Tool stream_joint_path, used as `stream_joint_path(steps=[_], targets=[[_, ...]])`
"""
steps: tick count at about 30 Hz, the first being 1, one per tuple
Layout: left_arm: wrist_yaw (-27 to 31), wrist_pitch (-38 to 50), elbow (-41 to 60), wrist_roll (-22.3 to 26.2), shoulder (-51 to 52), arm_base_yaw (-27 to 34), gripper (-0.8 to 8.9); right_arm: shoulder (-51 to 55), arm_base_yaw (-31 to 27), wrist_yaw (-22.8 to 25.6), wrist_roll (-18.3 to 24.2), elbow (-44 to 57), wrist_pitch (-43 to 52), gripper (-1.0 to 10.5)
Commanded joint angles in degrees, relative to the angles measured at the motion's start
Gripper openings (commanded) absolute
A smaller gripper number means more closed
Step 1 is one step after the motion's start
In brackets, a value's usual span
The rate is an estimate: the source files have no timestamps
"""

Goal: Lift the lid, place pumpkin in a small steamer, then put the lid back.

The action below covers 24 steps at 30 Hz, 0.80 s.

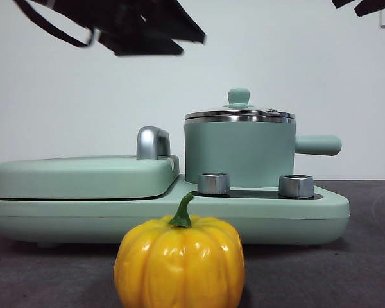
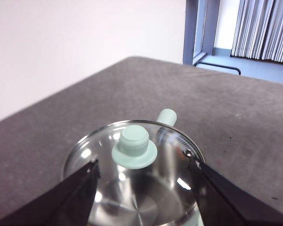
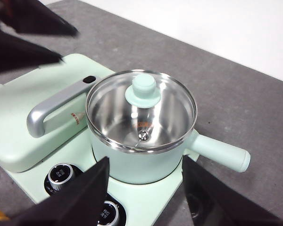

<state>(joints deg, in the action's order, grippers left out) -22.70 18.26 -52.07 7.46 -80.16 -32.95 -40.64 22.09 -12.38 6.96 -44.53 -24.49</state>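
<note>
Desk (image 1: 372, 256): dark grey cloth surface, carrying everything listed below.

Cooker base (image 1: 295, 215): wide, mint green, set on the desk; two steel knobs (image 1: 213, 183) along its front edge.

Griddle cover (image 1: 83, 176): flat, mint green, on one half of the base; steel handle (image 1: 153, 142) on top.

Steamer (image 1: 237, 154): round mint-green pot, seated on the other half of the base behind the knobs; stubby side handle (image 1: 317, 145) pointing away from the griddle cover; shiny steel inside, seen through the glass.

Lid (image 3: 141, 110): clear glass, steel rim, mint knob (image 2: 134, 147); closed on the steamer.

Pumpkin (image 1: 179, 263): glossy yellow-orange, ribbed, curved green stem; upright on the desk in front of the base, apart from it.

Left gripper (image 2: 144, 176): approaching the lid from above and to the left, fingers (image 2: 80, 188) part open, still short of the knob, touching nothing.

Right gripper (image 3: 146, 181): raised above the base on the knob side, near the steamer; fingers (image 3: 92, 186) apart, holding nothing.
</note>
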Motion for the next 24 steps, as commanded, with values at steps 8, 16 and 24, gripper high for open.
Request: stream_joint_path(steps=[8, 16, 24], targets=[[0.7, -4.2, -16.7, -2.6, -14.4, -3.2, 3.09, -0.5, 0.2, -0.2, -1.0, -1.0, 1.0, 2.5], [1.6, -6.3, -22.8, -0.8, -22.0, -4.0, 3.09, -0.5, 0.2, -0.2, -1.0, -1.0, 1.3, 2.5], [2.2, -7.9, -22.8, -0.8, -23.6, -4.2, 3.09, -0.5, 0.2, -0.2, -1.0, -1.0, 1.3, 2.5]])
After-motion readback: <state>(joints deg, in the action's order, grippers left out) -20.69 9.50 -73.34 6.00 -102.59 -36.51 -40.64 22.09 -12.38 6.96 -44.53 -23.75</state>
